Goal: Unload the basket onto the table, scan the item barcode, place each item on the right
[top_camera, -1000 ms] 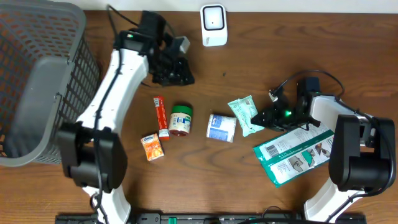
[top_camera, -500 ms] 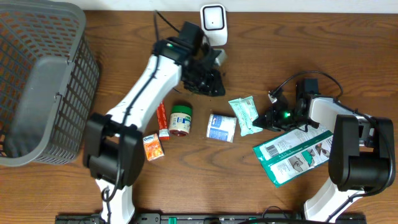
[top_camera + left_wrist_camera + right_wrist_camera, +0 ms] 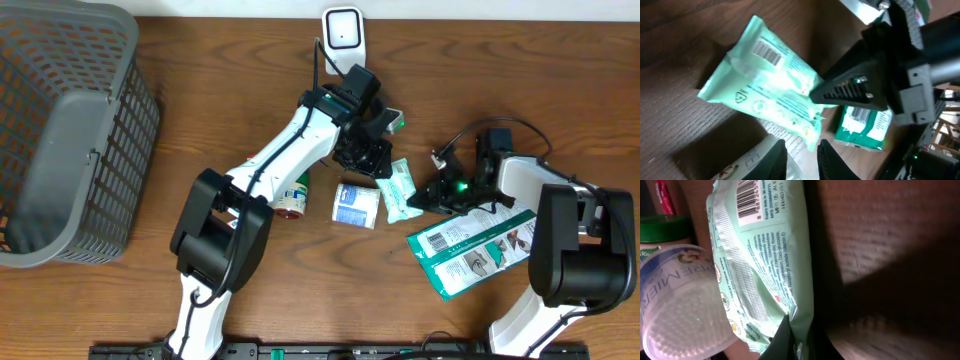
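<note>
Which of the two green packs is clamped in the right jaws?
The small pale-green wipes pack, pinched at its edge; the large flat green-and-white pack lies ungripped on the table.

Overhead evenly lit, wrist views dim, blurry, glare on pack (image 3: 774,81)

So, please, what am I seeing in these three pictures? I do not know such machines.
Two robot arms work at a wooden table. One picture looks down from above; the other two come from a camera on each wrist. The right fingers pinch the edge of a green wipes pack, its barcode showing. The left fingers hover over it; they hold nothing. Also on the table: a white scanner, a grey basket, a white tub, a large green package.
</note>
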`<state>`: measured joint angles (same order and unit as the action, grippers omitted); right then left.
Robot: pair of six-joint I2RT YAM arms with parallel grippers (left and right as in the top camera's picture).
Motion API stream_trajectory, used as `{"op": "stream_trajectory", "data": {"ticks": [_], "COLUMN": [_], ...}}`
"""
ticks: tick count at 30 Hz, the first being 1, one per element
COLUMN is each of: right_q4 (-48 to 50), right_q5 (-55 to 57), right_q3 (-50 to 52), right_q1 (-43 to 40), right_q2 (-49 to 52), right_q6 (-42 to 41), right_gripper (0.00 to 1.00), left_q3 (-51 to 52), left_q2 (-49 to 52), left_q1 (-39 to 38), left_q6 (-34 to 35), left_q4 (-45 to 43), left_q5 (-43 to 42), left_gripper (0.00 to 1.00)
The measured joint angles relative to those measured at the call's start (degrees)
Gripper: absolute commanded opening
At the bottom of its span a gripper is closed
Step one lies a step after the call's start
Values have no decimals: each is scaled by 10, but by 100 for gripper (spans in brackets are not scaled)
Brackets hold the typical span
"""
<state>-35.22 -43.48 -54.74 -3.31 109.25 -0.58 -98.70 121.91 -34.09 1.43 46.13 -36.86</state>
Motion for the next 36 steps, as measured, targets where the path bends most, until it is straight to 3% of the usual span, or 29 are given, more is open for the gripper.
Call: {"op": "stream_trajectory", "data": {"ticks": [11, 30, 32, 36], "right_q4": [-12, -12, -12, -16], "right_q5": [0, 0, 0, 0], "right_q3": [0, 0, 0, 0], "right_q1": [-13, -13, -13, -13], "right_q2": [0, 0, 0, 0], "right_q6": [0, 0, 0, 3], "right_gripper": [1, 2, 6, 31], "left_q3": [0, 51, 65, 87], "left_q2": [19, 19, 19, 19], "left_q1": [-34, -69, -69, -69], "left_q6": [9, 23, 28, 32], "left_q4": [-27, -80, -102, -125], "left_q5": [14, 144, 148, 152], "left_gripper": [19, 19, 19, 19]}}
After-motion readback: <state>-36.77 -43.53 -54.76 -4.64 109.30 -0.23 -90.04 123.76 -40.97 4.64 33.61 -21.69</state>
